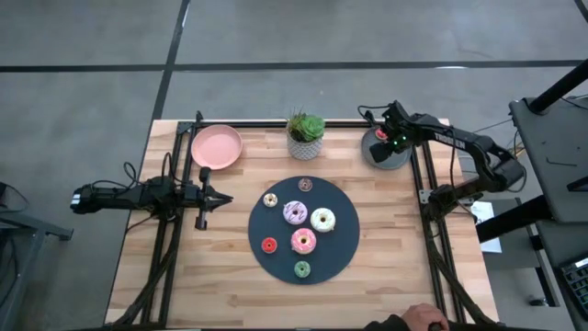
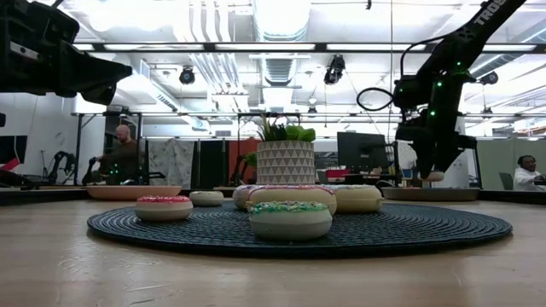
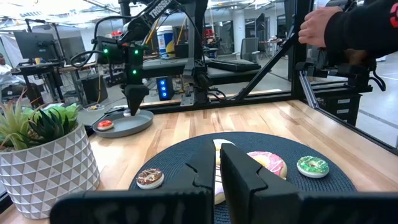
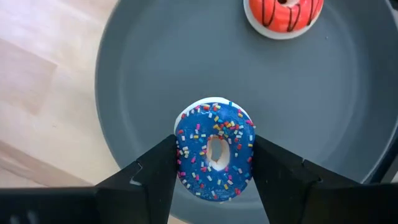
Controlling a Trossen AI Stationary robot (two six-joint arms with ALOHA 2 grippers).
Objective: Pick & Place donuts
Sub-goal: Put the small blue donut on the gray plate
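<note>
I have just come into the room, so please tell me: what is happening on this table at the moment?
The right gripper holds a small blue sprinkled toy donut over the round grey plate, where a red-orange frosted donut already lies. Seven more donuts wait on the large dark round mat. The left gripper is shut and empty, beside the mat. The round pink plate holds nothing.

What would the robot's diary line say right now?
right gripper: holds blue donut over grey plate | red donut: on plate | left gripper: shut, waiting
</note>
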